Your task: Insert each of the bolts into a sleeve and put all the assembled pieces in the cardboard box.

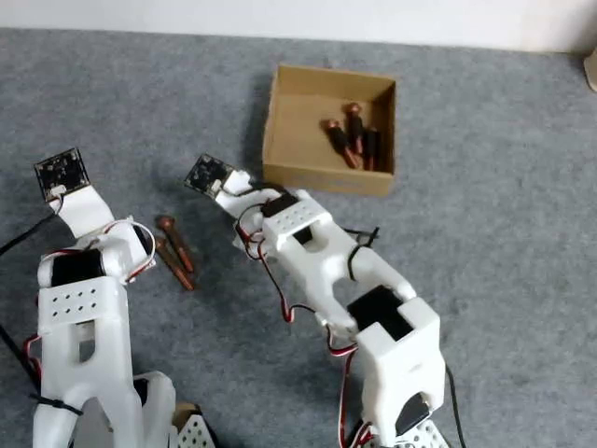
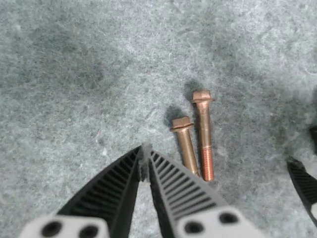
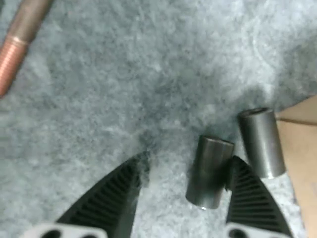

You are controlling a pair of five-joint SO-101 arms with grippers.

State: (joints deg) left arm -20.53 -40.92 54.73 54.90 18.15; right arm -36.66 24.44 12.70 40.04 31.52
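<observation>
Two copper bolts [image 2: 187, 146] [image 2: 204, 134] lie side by side on the grey carpet, just ahead of my left gripper [image 2: 145, 153], which is shut and empty. From above, the same bolts [image 1: 174, 252] lie between the two arms. My right gripper [image 3: 187, 166] is open low over the carpet. A dark metal sleeve [image 3: 210, 171] lies between its fingers, close against one fingertip [image 3: 245, 188]. A second sleeve [image 3: 261, 141] lies just beyond it, beside the cardboard box [image 3: 299, 148]. The cardboard box [image 1: 284, 131] holds bolts fitted in dark sleeves [image 1: 353, 138].
The left arm [image 1: 79, 280] stands at the front left and the right arm [image 1: 317, 252] stretches from the front centre toward the box's near left corner. A bolt's threaded end [image 3: 17, 39] shows far from the right gripper. Grey carpet spreads all round.
</observation>
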